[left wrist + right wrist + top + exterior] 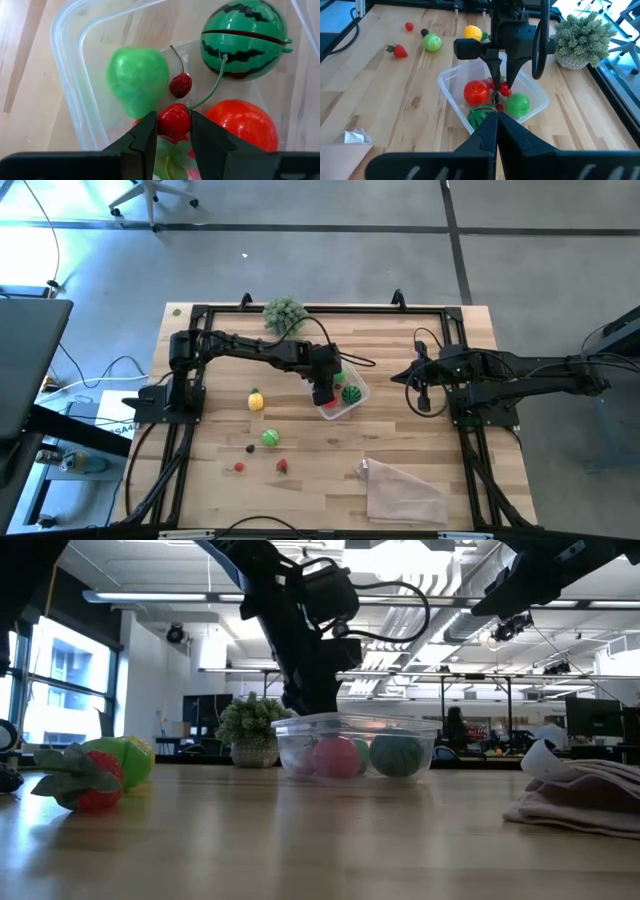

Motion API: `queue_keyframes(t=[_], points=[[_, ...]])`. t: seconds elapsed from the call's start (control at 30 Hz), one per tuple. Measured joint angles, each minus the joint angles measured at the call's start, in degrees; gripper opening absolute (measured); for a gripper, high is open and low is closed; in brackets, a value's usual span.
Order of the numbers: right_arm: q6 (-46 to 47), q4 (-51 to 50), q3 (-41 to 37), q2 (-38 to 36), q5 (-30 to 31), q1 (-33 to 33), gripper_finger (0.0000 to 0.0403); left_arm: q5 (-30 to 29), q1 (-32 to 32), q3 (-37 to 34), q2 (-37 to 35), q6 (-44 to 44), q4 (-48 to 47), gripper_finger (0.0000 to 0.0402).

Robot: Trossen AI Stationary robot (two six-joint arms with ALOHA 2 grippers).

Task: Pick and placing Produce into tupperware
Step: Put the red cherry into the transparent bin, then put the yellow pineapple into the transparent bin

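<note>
1. The left end effector (172,131) is reaching down into the tupperware (345,395) near the middle of the surface (420,450); its fingers (145,137) are clenched on a red cherry (174,120), one on each side of it
2. A green stem is running from the held cherry up toward the watermelon ball; a second, darker cherry (180,84) is hanging or lying just beyond the fingertips inside the tub
3. Inside the tupperware, a green fruit (137,80) is sitting beside the held cherry, a striped watermelon ball (245,37) is lying farther off, and a red tomato-like fruit (241,122) is sitting just beside the end effector on the other side
4. Outside the tub, loose produce is lying on the surface toward the left arm's side: a yellow fruit (256,400), a green ball (270,438), a small dark berry (250,448), a small red berry (239,467) and a strawberry (282,466), all well apart from the end effector
5. The right end effector (496,120) is hovering off to the right of the tub, its fingers pressed together and gripping nothing
6. A leafy plant (284,313) is standing at the far edge; a folded pinkish cloth (402,490) is lying near the front right
</note>
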Motion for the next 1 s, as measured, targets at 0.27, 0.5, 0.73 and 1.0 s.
queue_keyframes(t=[0.27, 0.5, 0.73, 1.0], points=[[0.01, 0.02, 0.0, -0.02, 0.0, 0.0, 0.0, -0.14, 0.0, 0.0, 0.0, 0.0, -0.04, 0.0097], [0.0, 0.01, 0.0, -0.02, -0.01, 0.0, 0.0, -0.14, 0.0, 0.0, 0.0, 0.0, 0.0, 0.0135], [-0.01, 0.02, 0.0, -0.02, -0.01, 0.0, 0.0, -0.14, 0.0, -0.02, 0.0, -0.04, 0.04, 0.0187], [-0.01, 0.02, 0.0, -0.02, -0.01, 0.0, 0.0, -0.13, -0.04, 2.23, 0.0, -2.01, -3.91, 0.0197]])
